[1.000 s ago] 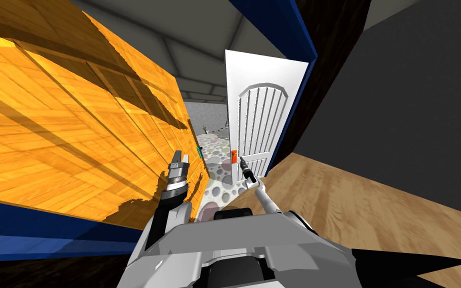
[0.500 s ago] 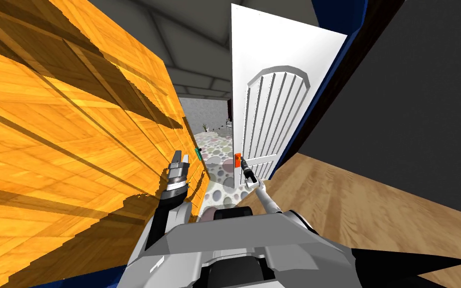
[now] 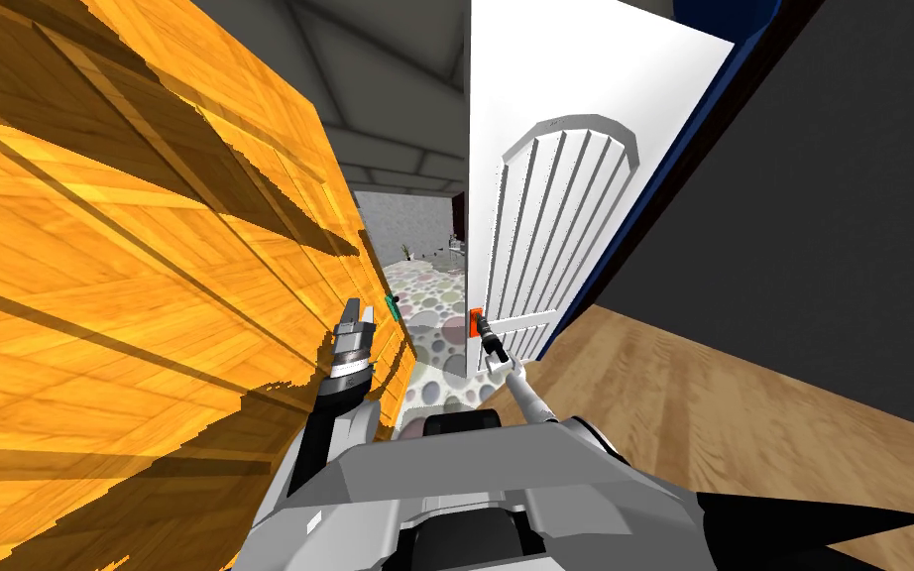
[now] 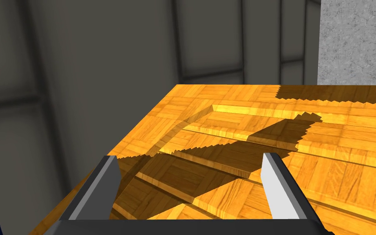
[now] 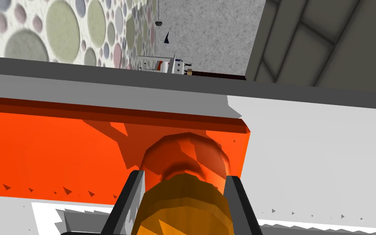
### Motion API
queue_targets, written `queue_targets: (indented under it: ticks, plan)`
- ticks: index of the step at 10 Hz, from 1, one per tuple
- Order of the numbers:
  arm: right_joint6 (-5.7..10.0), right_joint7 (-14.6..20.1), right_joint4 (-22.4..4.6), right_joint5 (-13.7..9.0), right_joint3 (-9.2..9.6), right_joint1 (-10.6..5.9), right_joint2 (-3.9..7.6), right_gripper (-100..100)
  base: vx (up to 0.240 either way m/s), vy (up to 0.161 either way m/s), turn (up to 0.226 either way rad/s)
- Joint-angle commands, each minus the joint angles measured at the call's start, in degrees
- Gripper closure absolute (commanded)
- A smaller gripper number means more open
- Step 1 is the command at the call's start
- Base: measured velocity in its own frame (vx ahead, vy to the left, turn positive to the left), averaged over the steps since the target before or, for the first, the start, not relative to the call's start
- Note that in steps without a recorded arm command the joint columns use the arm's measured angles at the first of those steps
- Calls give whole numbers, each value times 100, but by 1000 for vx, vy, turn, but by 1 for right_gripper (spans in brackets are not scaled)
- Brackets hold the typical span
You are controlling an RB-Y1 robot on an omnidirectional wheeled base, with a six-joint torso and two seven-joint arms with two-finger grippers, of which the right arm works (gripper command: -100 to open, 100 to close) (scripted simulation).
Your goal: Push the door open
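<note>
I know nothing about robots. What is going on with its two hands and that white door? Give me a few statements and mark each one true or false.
1. The right gripper is shut on the orange round door knob. True.
2. The left gripper grips the knob too. False: its fingers stand open beside the orange wooden panelled surface, and it holds nothing.
3. The white door with an arched, grooved panel is fully closed. False: it stands ajar, and a floor patterned with coloured circles shows through the gap.
4. The knob sits on an orange plate fixed to the door. True.
</note>
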State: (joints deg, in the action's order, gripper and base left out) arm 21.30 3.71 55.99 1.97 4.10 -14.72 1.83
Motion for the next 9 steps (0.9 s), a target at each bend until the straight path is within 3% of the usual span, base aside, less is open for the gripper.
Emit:
queue_targets:
  ticks: [1, 4, 5, 8, 9]
  plan:
    - [-9, 0, -8, 0, 0, 9, 2, 100, -30, -9, 11]
    - [-9, 0, -8, 0, 0, 9, 2, 100, -8, -2, -2]
    - [23, -87, -152, -5, -166, -81, 111, 100, 111, -28, -128]
    - [52, -148, -246, -10, -290, -154, 168, 100, 148, -25, -95]
    - [17, -96, -204, -15, -198, -100, 157, -100, -59, -14, -49]
